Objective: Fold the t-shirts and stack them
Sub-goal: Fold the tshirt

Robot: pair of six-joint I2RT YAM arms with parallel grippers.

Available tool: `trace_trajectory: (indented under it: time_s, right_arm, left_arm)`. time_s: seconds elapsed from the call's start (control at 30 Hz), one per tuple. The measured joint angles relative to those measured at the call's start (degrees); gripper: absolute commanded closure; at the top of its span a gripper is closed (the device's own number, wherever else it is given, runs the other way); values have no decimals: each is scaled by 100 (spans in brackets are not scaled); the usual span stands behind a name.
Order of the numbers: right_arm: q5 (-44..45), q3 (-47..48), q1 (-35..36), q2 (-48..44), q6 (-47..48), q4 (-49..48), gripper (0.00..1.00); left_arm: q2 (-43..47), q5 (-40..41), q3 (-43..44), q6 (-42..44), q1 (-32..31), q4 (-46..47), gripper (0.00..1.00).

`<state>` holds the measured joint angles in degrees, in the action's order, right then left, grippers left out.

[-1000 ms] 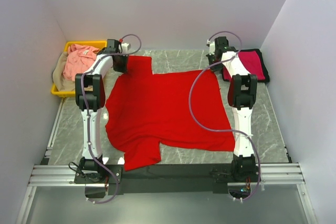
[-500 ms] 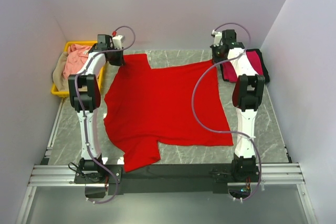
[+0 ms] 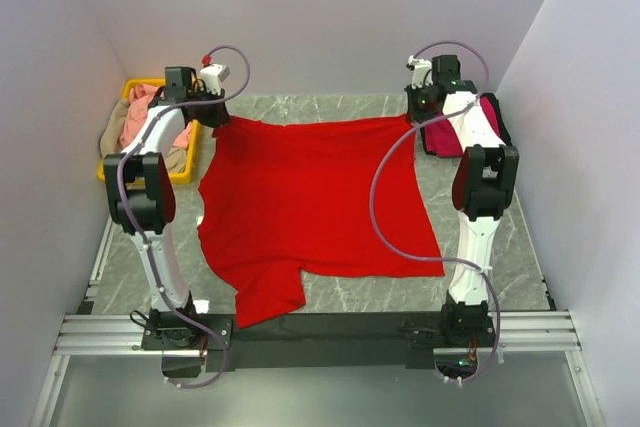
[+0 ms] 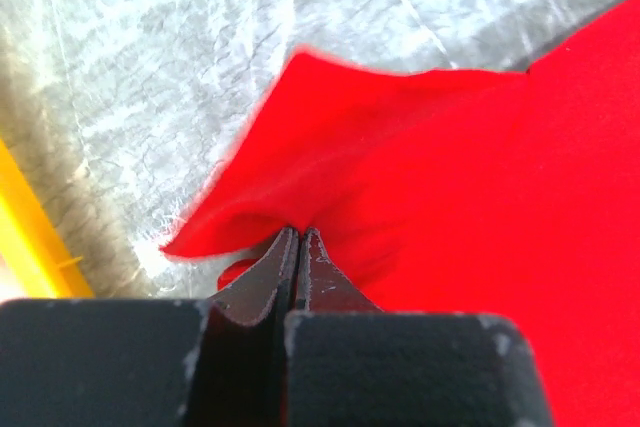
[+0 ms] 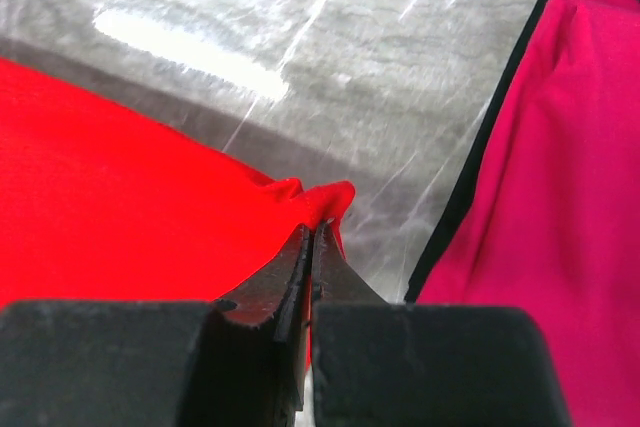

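while both arms reach to the far side of the grey marbled surface point(image 3: 510, 247), the bright red t-shirt point(image 3: 310, 197) is spread out with only its near part lying flat, held up at its two far corners. the left tool point(image 4: 297, 232) is pressed together on the shirt's far left corner, the cloth bunched into a small raised fold just ahead of the tips. the right tool point(image 5: 310, 229) is likewise closed, pinching the far right corner, where the fabric puckers into a little peak. between the two grips the far edge of the shirt runs nearly straight. one sleeve sticks out at the near left, toward the arm bases. just beside the right tool, at the far right, lies the crimson-magenta t-shirt point(image 5: 560, 197), apart from the red one, with a black edge point(image 5: 480, 167) along its side. at the far left a yellow bin point(image 3: 140, 82) holds the salmon pink t-shirt point(image 3: 135, 112) on top of the tan t-shirt point(image 3: 112, 137).
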<state>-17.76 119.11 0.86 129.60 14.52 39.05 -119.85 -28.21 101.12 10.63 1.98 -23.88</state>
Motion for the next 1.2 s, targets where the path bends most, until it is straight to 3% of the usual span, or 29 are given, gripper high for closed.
trace_trajectory:
  time_s: [0.3, 0.53, 1.2]
  right_arm:
    - [-275, -1032, -114, -811, 345, 39, 100]
    - [-339, -1751, -160, -925, 560, 170, 100]
    - [142, -2216, 68, -647, 752, 708, 100]
  left_arm:
    - [1167, -308, -1506, 710, 50, 39, 100]
    - [1764, -348, -2667, 1261, 72, -66, 100]
    - [1432, -28, -3283, 1790, 66, -273, 99]
